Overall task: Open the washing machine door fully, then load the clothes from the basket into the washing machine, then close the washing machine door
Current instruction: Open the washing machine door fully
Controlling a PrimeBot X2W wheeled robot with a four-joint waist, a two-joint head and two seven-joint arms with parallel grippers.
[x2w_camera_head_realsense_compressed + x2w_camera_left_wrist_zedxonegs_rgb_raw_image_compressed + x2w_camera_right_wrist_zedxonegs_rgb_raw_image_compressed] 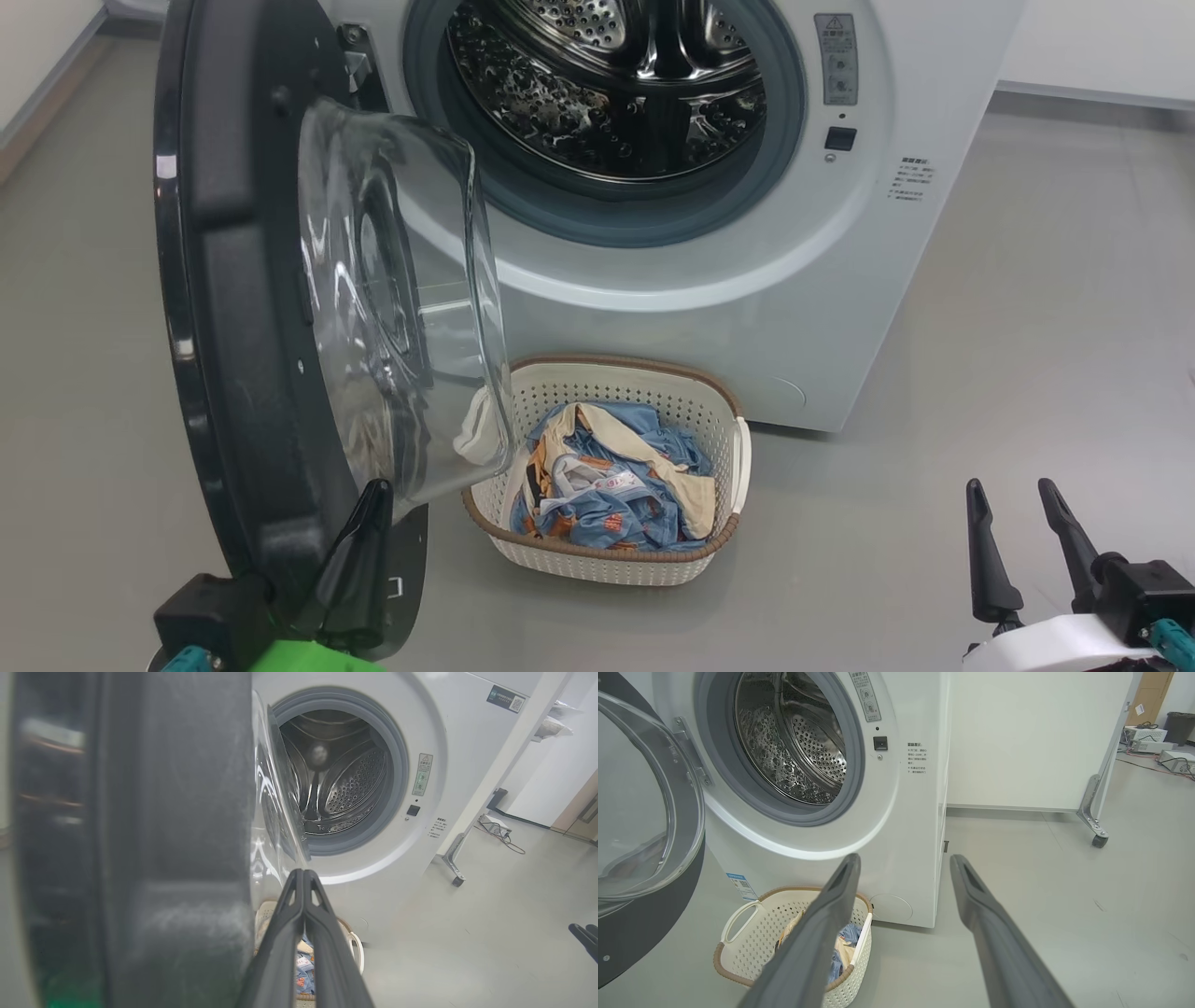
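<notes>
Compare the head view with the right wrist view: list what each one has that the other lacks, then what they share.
Head view adds: the left gripper, shut, low by the black rim of the washing machine door.

Right wrist view adds: the blue sticker on the machine's lower front, a white partition on a castor foot, and boxes with cables on the floor behind.

Both: the washing machine with its steel drum, the door standing open, the basket on the floor holding the clothes, and the right gripper, open and empty.
</notes>
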